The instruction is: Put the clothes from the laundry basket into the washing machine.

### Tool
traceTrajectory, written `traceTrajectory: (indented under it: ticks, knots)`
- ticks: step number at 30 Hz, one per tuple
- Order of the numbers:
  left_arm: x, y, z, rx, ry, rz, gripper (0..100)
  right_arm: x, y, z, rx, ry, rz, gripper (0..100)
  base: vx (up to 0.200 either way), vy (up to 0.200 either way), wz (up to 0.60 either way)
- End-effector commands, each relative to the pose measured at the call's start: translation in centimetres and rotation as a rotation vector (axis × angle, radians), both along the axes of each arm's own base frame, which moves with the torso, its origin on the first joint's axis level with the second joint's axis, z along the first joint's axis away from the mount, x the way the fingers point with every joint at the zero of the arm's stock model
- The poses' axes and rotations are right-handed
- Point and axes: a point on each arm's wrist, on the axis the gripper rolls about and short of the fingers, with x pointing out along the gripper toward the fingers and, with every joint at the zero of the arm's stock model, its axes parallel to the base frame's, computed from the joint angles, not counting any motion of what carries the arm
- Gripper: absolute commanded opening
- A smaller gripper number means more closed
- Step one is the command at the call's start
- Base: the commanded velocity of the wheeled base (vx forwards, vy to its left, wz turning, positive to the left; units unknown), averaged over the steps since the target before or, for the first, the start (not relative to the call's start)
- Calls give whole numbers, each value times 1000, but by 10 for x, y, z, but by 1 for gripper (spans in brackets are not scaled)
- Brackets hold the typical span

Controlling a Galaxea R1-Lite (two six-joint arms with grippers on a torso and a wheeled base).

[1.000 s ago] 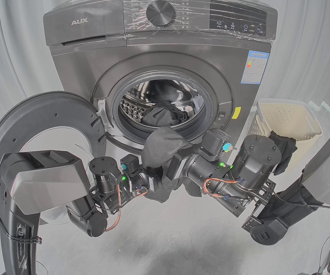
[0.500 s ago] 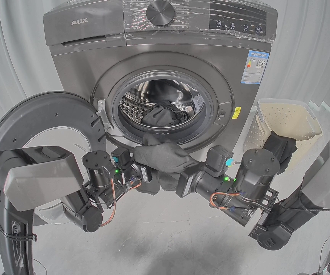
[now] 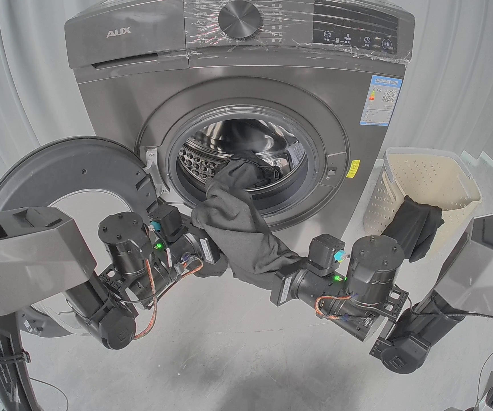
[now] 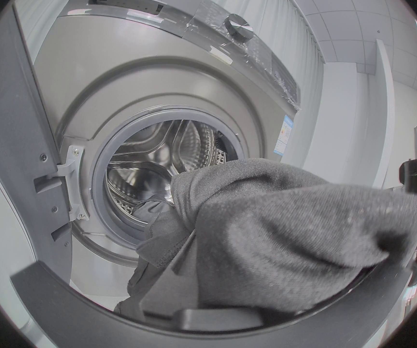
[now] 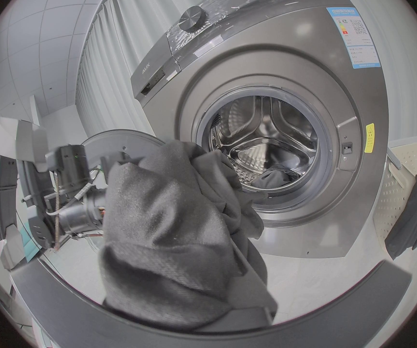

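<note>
A dark grey garment stretches from the lip of the washing machine's open drum down to my two grippers. Its top end lies over the door seal, against dark clothes inside the drum. My left gripper is shut on the garment's side. My right gripper is shut on its lower end. The cloth covers both grippers in the left wrist view and the right wrist view. A black garment hangs over the rim of the cream laundry basket.
The round door stands swung open at the left, close behind my left arm. The basket sits on the floor right of the machine, also in the right wrist view. Bare grey floor lies in front.
The right gripper has dropped lower and the left has risen and shifted left. The garment, bunched between them before, is now drawn out, with its top end up over the drum's lip.
</note>
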Motion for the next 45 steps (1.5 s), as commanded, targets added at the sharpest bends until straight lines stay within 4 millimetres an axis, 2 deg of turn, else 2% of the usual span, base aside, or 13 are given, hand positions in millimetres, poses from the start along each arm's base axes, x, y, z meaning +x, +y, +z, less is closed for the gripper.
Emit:
traceTrajectory:
  ticks: [1, 6, 7, 12, 14, 15, 16, 21, 24, 30, 35, 38, 45]
  knots:
    - [-12, 0, 14, -13, -23, -18, 0, 5, -2, -6, -12, 12, -13, 0, 0, 0, 0]
    - [-15, -3, 14, -10, -20, -25, 0, 4, -2, -4, -5, 7, -16, 0, 0, 0, 0]
    - [-16, -3, 13, -9, -19, -25, 0, 4, -3, -4, -6, 8, -16, 100, 0, 0, 0]
    - [-18, -1, 14, -9, -17, -22, 0, -4, -6, -8, -28, 20, -5, 100, 0, 0, 0]
    - [-24, 3, 26, -21, -41, -17, 0, -18, -15, -13, -76, 39, 11, 100, 0, 0, 0]
    - [-24, 3, 26, -21, -41, -17, 0, -18, -15, -13, -76, 39, 11, 100, 0, 0, 0]
    - [-33, 8, 37, -33, -60, -21, 0, -35, -28, -20, -141, 74, 34, 100, 0, 0, 0]
    - [-57, 12, 51, -41, -78, -49, 0, -61, -52, -31, -205, 133, 108, 100, 0, 0, 0]
    - [-72, 17, 50, -22, -62, -60, 0, -71, -62, -31, -182, 113, 137, 100, 0, 0, 0]
    - [-101, 32, 51, -10, -37, -72, 0, -65, -79, -25, -137, 134, 59, 100, 0, 0, 0]
    - [-122, 40, 39, 24, 25, -97, 0, -52, -95, -15, -47, 148, -68, 100, 0, 0, 0]
    - [-124, 43, 36, 45, 31, -87, 0, -40, -111, -14, -39, 138, -158, 100, 0, 0, 0]
    - [-121, 52, 31, 59, 52, -44, 0, -32, -123, -15, -57, 134, -235, 100, 0, 0, 0]
